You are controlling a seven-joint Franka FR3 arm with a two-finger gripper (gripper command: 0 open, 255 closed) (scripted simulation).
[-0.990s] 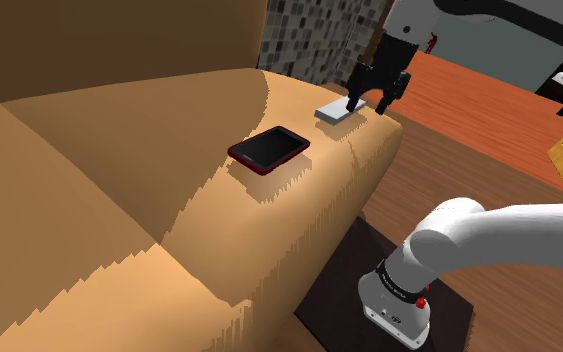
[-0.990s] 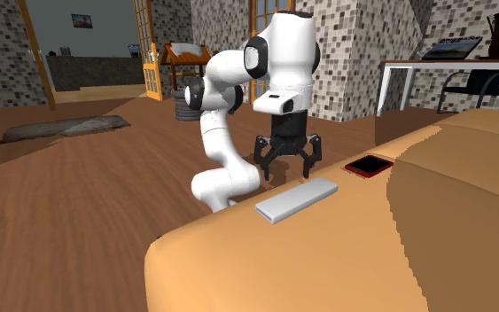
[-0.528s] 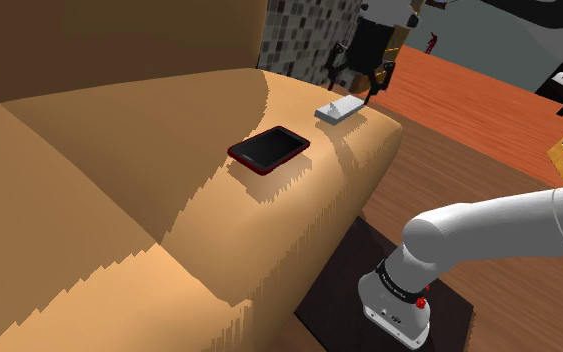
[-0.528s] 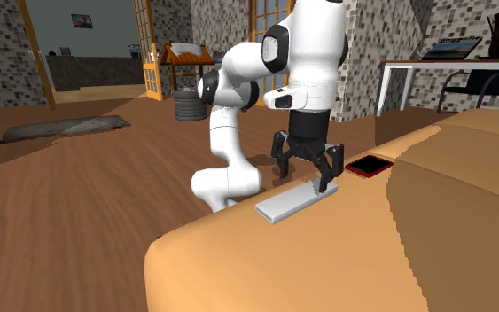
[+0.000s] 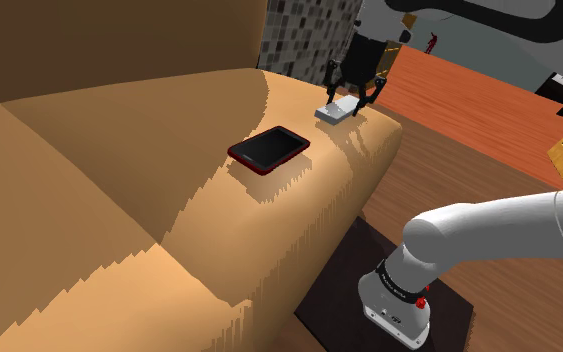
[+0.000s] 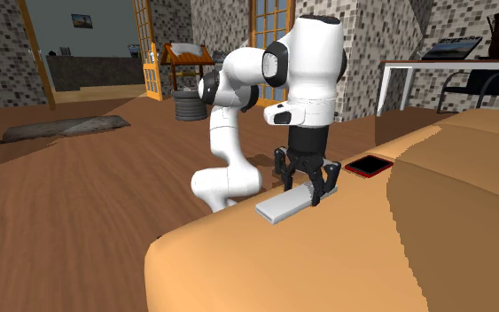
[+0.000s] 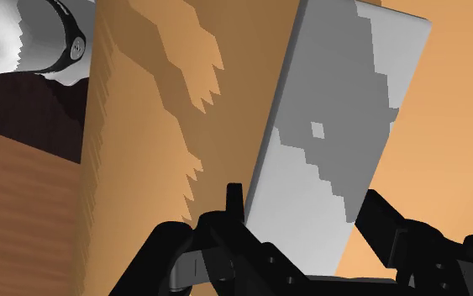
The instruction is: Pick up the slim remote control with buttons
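On the sofa arm [image 5: 364, 160], right of the dark phone [image 5: 269, 149] in the shoulder view, the grey remote [image 5: 335, 111] lies flat, with the gripper [image 5: 352, 98] straddling one end, jaws apart and seemingly not yet pinching; close squarely across its narrow width, then lift slowly.

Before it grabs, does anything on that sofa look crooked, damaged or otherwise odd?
Nothing is spilled or damaged. The remote lies flat near the end of the sofa, and the open gripper straddles one end of it. The phone lies flat, apart from it. One oddity: the remote is a plain grey slab, with no buttons showing.
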